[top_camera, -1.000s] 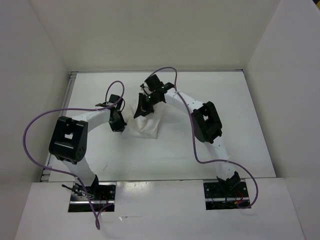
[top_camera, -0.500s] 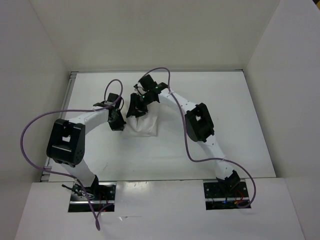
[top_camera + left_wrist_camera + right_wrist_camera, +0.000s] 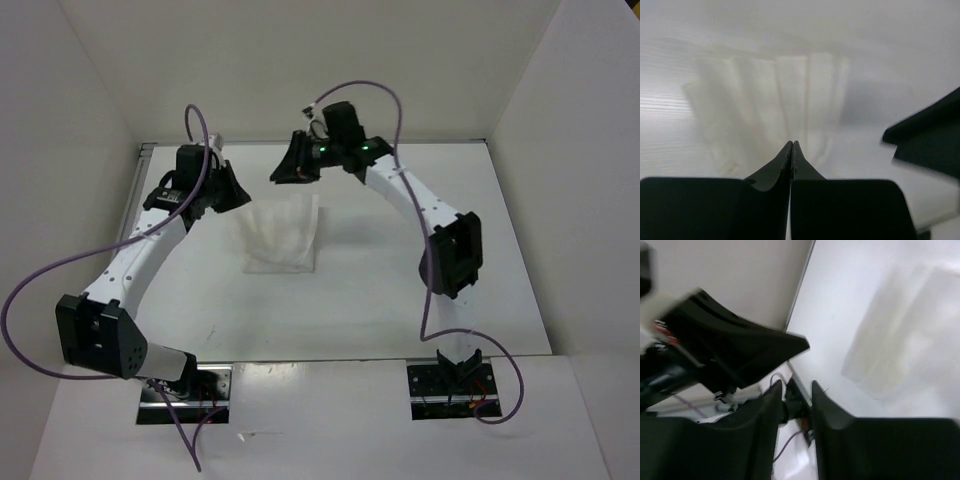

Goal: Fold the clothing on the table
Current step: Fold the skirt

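The clothing [image 3: 283, 236] is a thin white piece with faint lengthwise creases, lying flat as a folded rectangle on the table [image 3: 400, 300]. My left gripper [image 3: 238, 194] hangs off its far left corner, shut with nothing between the jaws; in the left wrist view its fingertips [image 3: 792, 145] point at the clothing [image 3: 775, 100]. Beyond the far edge of the clothing hangs my right gripper [image 3: 278, 176], apart from it. Its jaws [image 3: 796, 386] stand open and hold nothing, with the clothing [image 3: 910, 340] off to the right in that view.
White walls enclose the table on three sides. A thin metal edge strip [image 3: 141, 170] runs along the left side. Purple cables loop over both arms. The left arm [image 3: 730, 352] shows dark close to the right gripper.
The right gripper opened and let go of the clothing. Both grippers rose and drew back toward the far wall, the left arm stretching out. The clothing now lies flat.
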Tool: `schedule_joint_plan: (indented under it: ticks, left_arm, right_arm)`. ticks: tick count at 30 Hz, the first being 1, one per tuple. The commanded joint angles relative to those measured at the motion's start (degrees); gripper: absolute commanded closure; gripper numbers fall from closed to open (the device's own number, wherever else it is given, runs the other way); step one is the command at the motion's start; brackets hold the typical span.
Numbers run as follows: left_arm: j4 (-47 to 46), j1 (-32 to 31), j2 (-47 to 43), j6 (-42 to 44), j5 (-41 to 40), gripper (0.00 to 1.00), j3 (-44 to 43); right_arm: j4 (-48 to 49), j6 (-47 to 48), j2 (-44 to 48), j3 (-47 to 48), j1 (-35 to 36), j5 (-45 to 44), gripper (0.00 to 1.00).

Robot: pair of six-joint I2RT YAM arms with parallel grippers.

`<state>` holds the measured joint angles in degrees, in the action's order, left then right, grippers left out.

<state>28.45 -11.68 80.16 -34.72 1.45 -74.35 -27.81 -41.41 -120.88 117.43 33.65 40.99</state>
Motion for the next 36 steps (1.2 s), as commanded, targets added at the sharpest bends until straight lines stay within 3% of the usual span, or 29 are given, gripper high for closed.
schedule_joint_plan:
  ticks: [1,6,11,17,20,26,29,30,31,34,35,36]
  left_arm:
    - [-10.1,0.0,2.9,1.0,24.1,1.0,5.2]
    - [-14.9,0.0,11.7,-0.1,31.2,1.0,7.3]
    - [-12.6,1.9,13.9,-0.9,25.8,1.0,12.2]
    - [-8.1,1.9,11.3,-4.6,15.4,1.0,19.4]
    - [-9.2,1.9,15.1,-7.2,11.6,1.0,20.6]
    - [-11.5,2.5,20.5,-8.3,7.6,1.0,19.9]
    - [-13.3,2.5,16.9,-7.2,10.0,1.0,19.9]
    - [-13.9,2.5,14.8,-7.2,13.0,0.97,19.2]
    - [-14.4,2.5,9.4,-6.6,14.1,0.8,18.3]
    - [-13.7,2.5,-2.8,-6.0,15.3,0.47,17.4]
    - [-13.2,2.5,-5.3,-4.8,15.3,0.31,16.7]
    - [-12.4,2.5,-7.5,-4.1,14.4,0.26,16.2]
  right_arm:
    - [-2.2,0.8,9.0,-5.4,-6.4,-12.5,0.72]
    - [1.4,-0.3,16.0,-19.7,-13.2,-12.3,0.82]
    - [1.4,1.4,20.3,-27.0,-15.1,-11.8,0.82]
    - [2.0,1.9,21.0,-31.0,-15.1,-10.6,0.82]
    - [2.5,1.9,21.0,-31.0,-15.1,-9.9,0.82]
    - [0.1,4.4,21.6,-30.4,-15.1,-8.7,0.81]
    - [-0.4,5.6,22.7,-30.4,-15.6,-8.2,0.78]
    - [-0.9,5.6,23.8,-30.9,-15.6,-7.6,0.78]
    - [-0.9,6.2,24.5,-30.9,-16.2,-7.6,0.77]
    - [-0.9,6.2,27.5,-33.7,-16.9,-7.6,0.72]
    - [-0.9,6.2,28.2,-34.7,-17.6,-8.2,0.7]
    - [-0.4,6.2,29.7,-37.2,-17.6,-9.3,0.69]
